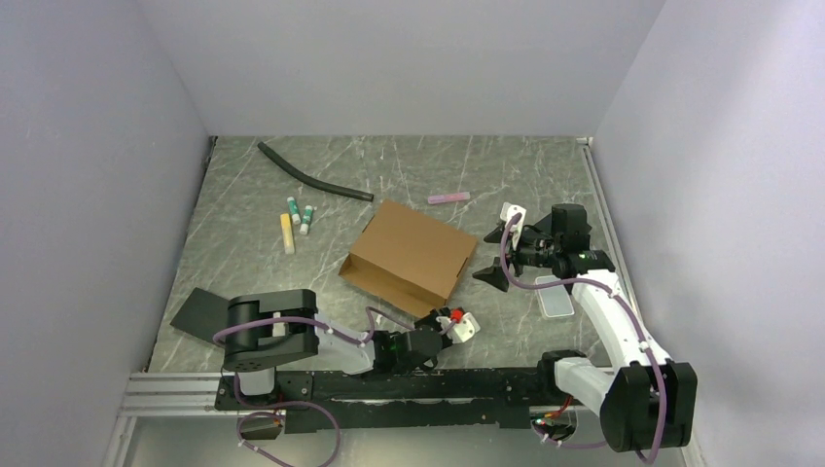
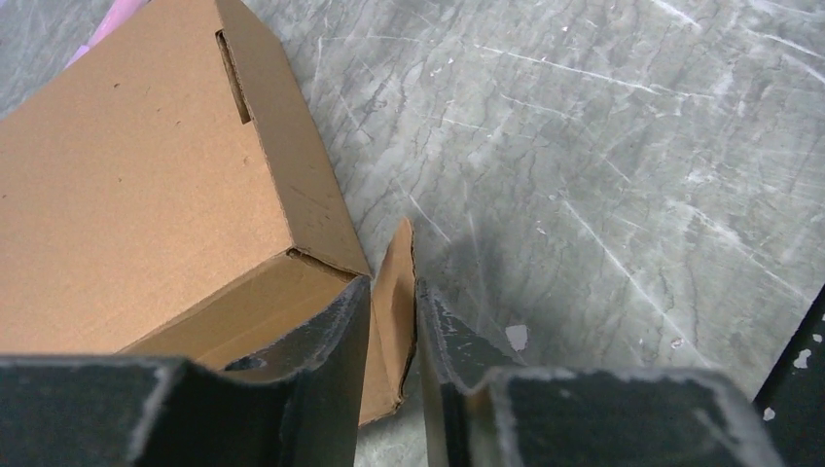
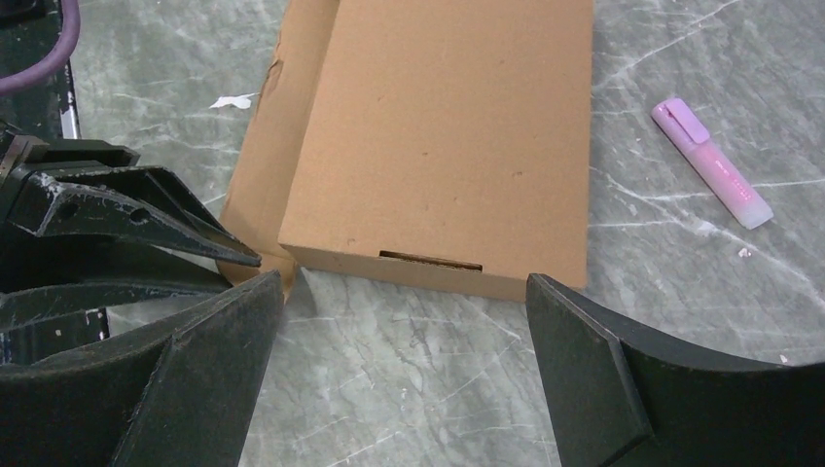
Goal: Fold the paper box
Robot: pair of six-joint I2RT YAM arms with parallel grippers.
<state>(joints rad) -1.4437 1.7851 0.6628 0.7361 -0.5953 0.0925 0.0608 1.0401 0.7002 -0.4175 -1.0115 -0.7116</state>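
- paper box (image 1: 409, 255): brown corrugated mailer with its lid panel down. It lies flat on the tabletop (image 1: 545, 175) between the two arms' fingers, one corner turned toward the left arm.
- side flap (image 2: 394, 321): a loose tab of the same sheet that juts from the box's near corner and is not tucked in. It stands in the narrow gap between the left fingers.
- left fingers (image 2: 355, 311): clenched nearly together on the side flap, one finger on each face. This pinch looks meant to swing the flap round the corner and feed it inside.
- right fingers (image 1: 492, 276): spread wide and grasping nothing. The box's end wall lies just beyond their tips and is wider than their span. The stance reads as a brace, so the box does not slide while the flap is worked.
- slot (image 3: 428, 259): a narrow cut in the end wall, roughly midway between the right fingers. Whether a tab is seated in it cannot be told.
- pink highlighter (image 3: 715, 165): lies on the tabletop outside the right fingers' span, apart from the box, and plays no part.
- Progress, judged: the body is formed and the corner flap is outstanding.
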